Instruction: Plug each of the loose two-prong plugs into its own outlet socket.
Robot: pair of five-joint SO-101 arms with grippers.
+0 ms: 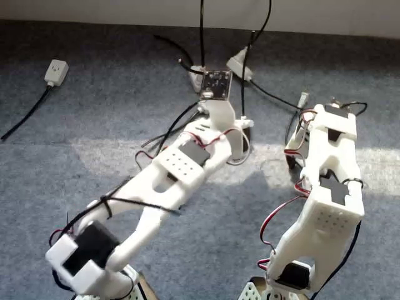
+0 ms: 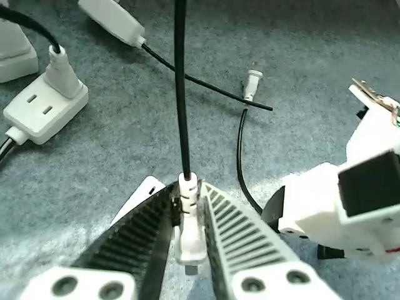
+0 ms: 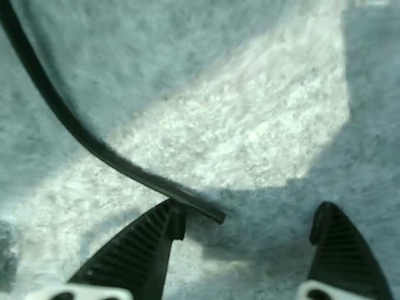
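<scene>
At the high view's upper left lies a white outlet socket (image 1: 55, 72). Near upper centre, the left gripper (image 2: 187, 189) pinches a white two-prong plug (image 2: 188, 240). At right, the right gripper (image 3: 250, 217) hangs spread over carpet (image 3: 250, 112).

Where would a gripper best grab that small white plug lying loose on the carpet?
By its body, I'd guess, coming down from above with a finger on each long side. The small white plug lies flat on the carpet, so only its top and sides are free. The left gripper grips the held plug across its body likewise.
</scene>
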